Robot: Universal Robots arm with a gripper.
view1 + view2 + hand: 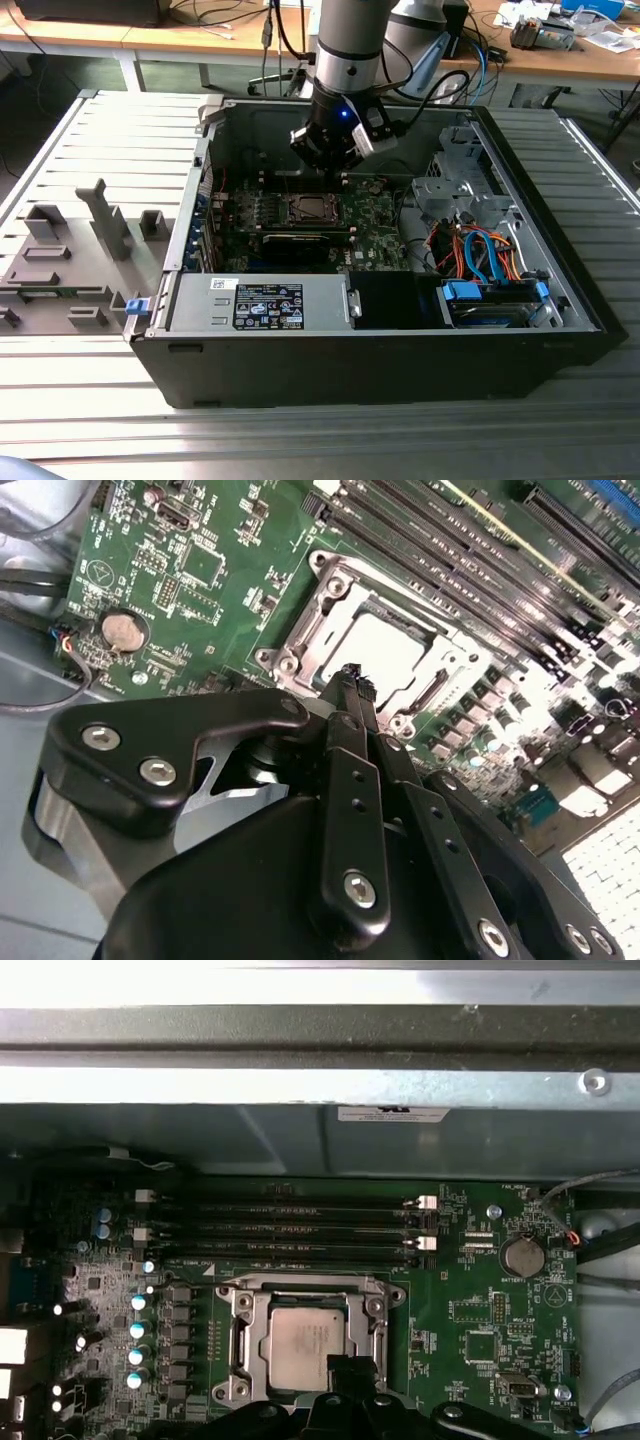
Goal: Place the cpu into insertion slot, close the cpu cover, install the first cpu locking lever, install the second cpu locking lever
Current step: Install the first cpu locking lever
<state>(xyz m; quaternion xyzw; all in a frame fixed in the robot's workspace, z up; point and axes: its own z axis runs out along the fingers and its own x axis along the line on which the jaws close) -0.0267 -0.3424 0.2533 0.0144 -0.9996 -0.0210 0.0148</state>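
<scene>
The cpu [305, 1347] is already lying in the insertion slot [236, 1345] near the lower middle of the first wrist view, with the cpu cover [330, 630] sitting down around its silver top as a frame; in the second wrist view the same chip is showing at the centre of the frame, just past the fingertips. The gripper [352, 675] is pointing at the near edge of the socket, and its 2 black fingers are lying pressed together with nothing between them.

As a judgement, the main risk here is the closed tip coming down on the wrong spot: the socket edge is crowded, and a small sideways error could be landing the tip on the chip's top or on the green board beside it, scratching parts or sliding off a thin lever. Whether either locking lever is latched, I cannot tell.

In the exterior view the arm is descending steeply from the upper middle of the frame into the open computer case [190, 290], its wrist hanging just above the motherboard [380, 215] and the socket.
</scene>
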